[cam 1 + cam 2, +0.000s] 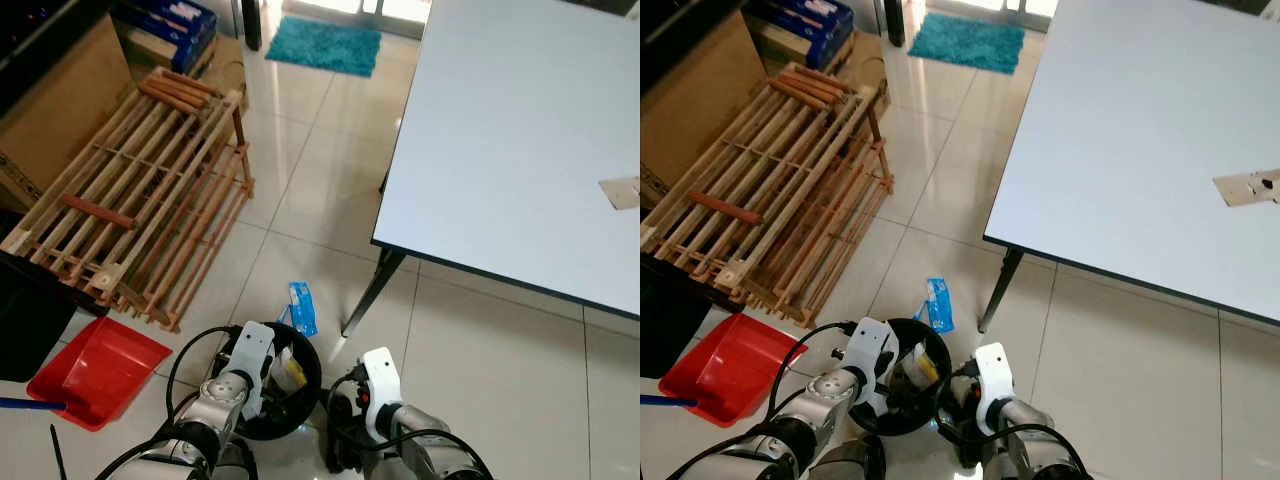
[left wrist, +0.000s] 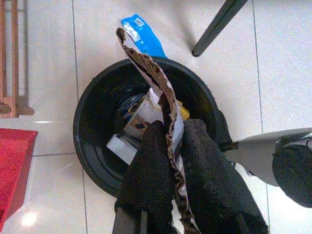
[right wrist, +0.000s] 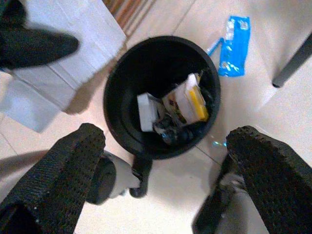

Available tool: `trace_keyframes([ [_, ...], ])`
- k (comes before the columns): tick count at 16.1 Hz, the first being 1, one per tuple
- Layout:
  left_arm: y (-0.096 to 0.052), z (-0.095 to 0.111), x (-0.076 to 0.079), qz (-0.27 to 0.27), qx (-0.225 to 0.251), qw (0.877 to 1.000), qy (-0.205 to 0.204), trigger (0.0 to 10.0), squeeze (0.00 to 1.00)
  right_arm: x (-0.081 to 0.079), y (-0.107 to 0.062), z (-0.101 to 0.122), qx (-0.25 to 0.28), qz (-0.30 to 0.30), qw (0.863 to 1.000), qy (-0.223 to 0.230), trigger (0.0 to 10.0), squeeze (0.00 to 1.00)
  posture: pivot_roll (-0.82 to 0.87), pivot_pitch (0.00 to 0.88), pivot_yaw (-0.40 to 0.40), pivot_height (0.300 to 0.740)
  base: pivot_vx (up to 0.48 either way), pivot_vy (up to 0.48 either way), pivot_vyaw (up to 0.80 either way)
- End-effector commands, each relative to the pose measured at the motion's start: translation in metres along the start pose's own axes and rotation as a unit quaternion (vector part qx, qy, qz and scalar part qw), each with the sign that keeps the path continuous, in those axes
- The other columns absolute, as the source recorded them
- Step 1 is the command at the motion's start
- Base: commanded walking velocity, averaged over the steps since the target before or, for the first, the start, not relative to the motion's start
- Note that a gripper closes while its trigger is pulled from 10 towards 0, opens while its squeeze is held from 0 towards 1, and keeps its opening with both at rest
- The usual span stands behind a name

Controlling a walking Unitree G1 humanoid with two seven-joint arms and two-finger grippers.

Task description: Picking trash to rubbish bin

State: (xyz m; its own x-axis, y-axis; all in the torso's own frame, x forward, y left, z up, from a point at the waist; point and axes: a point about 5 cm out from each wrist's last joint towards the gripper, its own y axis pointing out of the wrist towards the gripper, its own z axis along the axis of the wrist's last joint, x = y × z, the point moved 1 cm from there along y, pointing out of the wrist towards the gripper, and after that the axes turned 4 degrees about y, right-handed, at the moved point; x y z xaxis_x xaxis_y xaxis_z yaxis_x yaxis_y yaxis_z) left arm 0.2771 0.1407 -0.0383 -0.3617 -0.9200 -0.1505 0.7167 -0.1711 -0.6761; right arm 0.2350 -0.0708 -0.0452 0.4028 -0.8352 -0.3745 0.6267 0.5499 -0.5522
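Head stereo pair looking steeply down, farther off; both wrist cams close above, sharing the round black plastic bin (image 3: pixel 161 95)

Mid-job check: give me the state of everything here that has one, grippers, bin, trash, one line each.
Left gripper: shut on cardboard strip, held above the bin.
Right gripper: open, holding nothing, beside the bin.
Rubbish bin: upright, no lid, partly filled with trash.
Blue wrapper: on the floor beside the bin, not yet binned.
Red dustpan: lying on the floor.
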Motion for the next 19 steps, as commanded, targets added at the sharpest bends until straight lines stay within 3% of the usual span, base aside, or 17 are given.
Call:
trace_keyframes([
  [1,-0.001,-0.012,0.005,-0.007,-0.023,1.000,0.003,10.0,0.00,-0.004,-0.002,-0.010,-0.014,0.009,1.000,0.013,10.0,0.00,-0.15,0.337,-0.055,0.740,0.000,0.000,0.00],
  [4,-0.002,-0.014,0.003,-0.006,-0.024,1.000,0.004,10.0,0.00,-0.006,-0.004,-0.010,-0.015,0.018,1.000,0.008,10.0,0.00,-0.15,0.338,-0.057,0.740,0.000,0.000,0.00],
  [5,-0.002,-0.015,0.002,-0.005,-0.025,1.000,0.006,10.0,0.32,-0.007,-0.005,-0.011,-0.015,0.020,1.000,0.007,10.0,0.00,-0.15,0.339,-0.059,0.740,0.000,0.000,0.00],
  [6,-0.002,-0.015,0.002,-0.004,-0.027,1.000,0.010,10.0,1.00,-0.007,-0.005,-0.011,-0.016,0.021,1.000,0.005,10.0,0.00,-0.15,0.341,-0.060,0.740,0.000,0.000,0.00],
  [14,-0.003,-0.018,-0.001,0.006,-0.038,0.999,0.018,10.0,1.00,-0.005,-0.009,-0.008,-0.017,0.018,1.000,0.011,10.0,0.00,-0.14,0.361,-0.074,0.740,0.000,0.000,0.00],
  [15,-0.003,-0.017,-0.004,0.015,-0.038,0.999,0.020,10.0,0.16,-0.003,-0.009,-0.008,-0.018,0.014,1.000,0.010,10.0,0.00,-0.13,0.356,-0.073,0.740,0.000,0.000,0.00],
  [16,-0.003,-0.018,-0.007,0.020,-0.039,0.999,0.019,10.0,0.00,-0.002,-0.009,-0.008,-0.018,0.009,1.000,0.011,10.0,0.00,-0.13,0.353,-0.071,0.740,0.000,0.000,0.00],
  [19,-0.013,-0.040,-0.028,0.062,-0.062,0.996,-0.003,10.0,0.00,0.024,-0.013,-0.010,-0.023,-0.072,0.997,0.011,10.0,0.00,-0.11,0.318,-0.060,0.740,0.000,0.000,0.00],
])
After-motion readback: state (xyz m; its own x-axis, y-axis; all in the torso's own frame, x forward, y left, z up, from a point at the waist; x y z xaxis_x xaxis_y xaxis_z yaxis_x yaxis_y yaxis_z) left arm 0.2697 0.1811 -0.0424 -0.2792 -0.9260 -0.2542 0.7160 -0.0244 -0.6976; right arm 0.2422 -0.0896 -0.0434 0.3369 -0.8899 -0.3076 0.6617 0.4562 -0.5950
